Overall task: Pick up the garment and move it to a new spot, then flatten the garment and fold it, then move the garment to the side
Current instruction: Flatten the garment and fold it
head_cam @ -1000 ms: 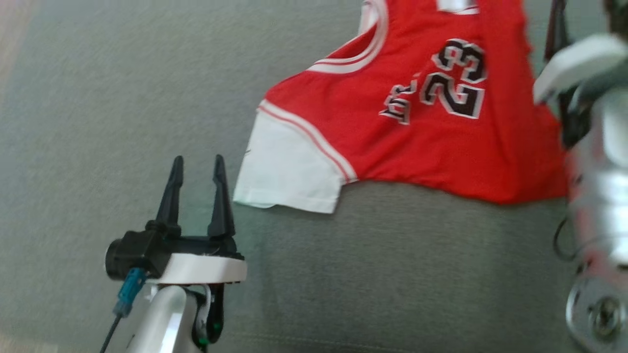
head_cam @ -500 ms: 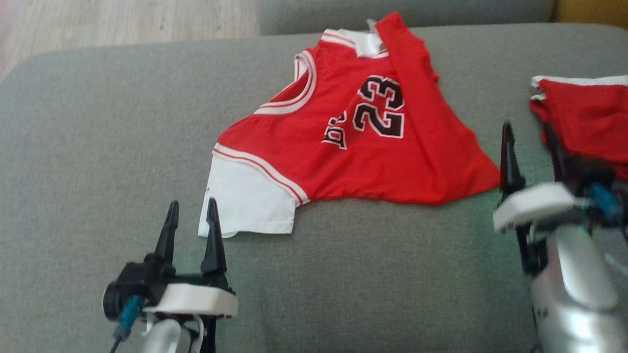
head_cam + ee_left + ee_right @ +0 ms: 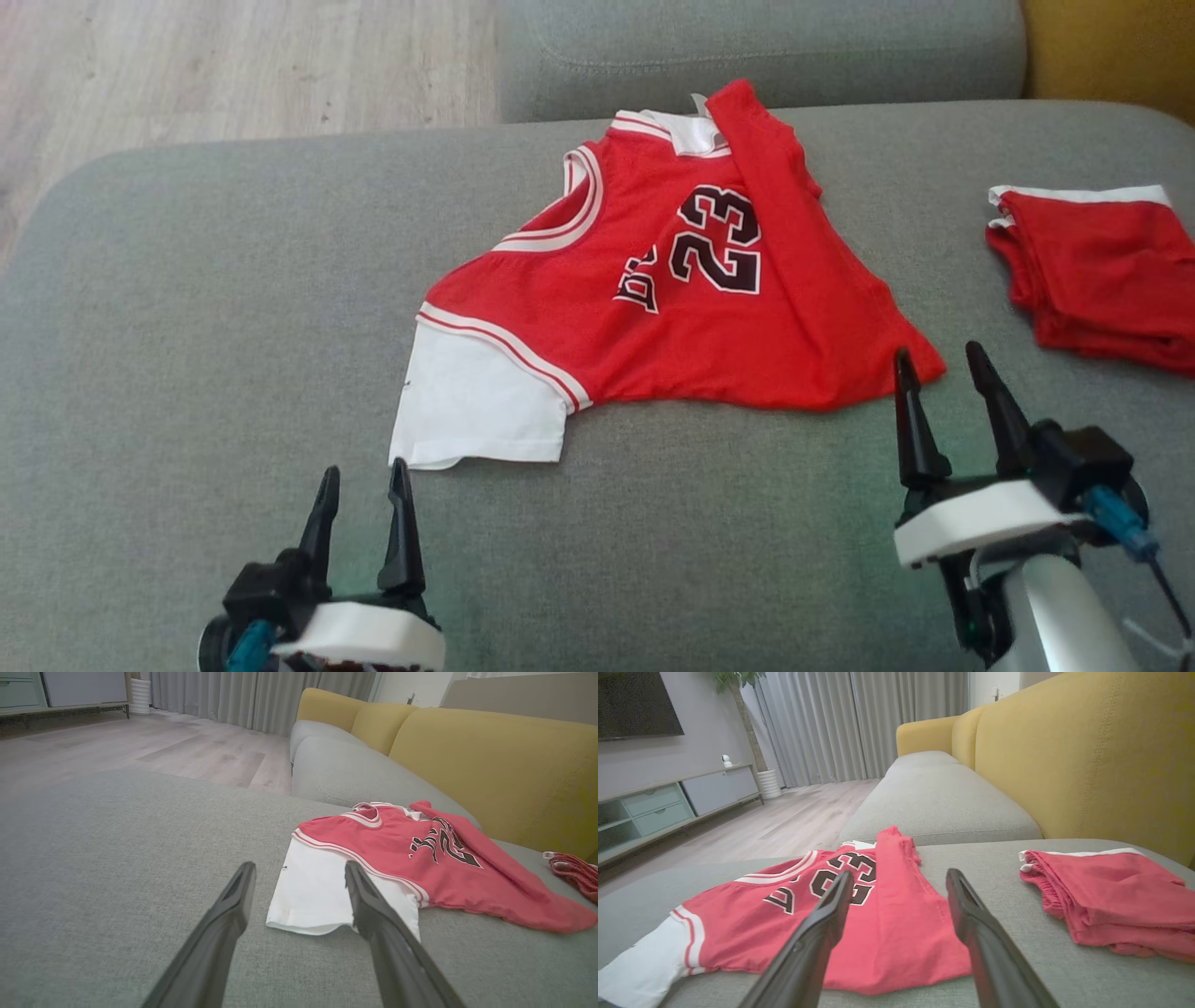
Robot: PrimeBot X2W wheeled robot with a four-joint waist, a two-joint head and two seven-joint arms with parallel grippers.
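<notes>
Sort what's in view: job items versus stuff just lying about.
Job: red number 23 jersey on the grey sofa seat; left gripper, right gripper, both open.
Lying about: folded red garment; yellow backrest; TV cabinet.

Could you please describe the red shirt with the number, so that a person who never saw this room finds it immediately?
Look at the wide grey sofa seat in front of the yellow backrest. Near its middle lies a spread-out red shirt. Unlike the folded red clothes to its right, it shows a black 23 and a white sleeve.
</notes>
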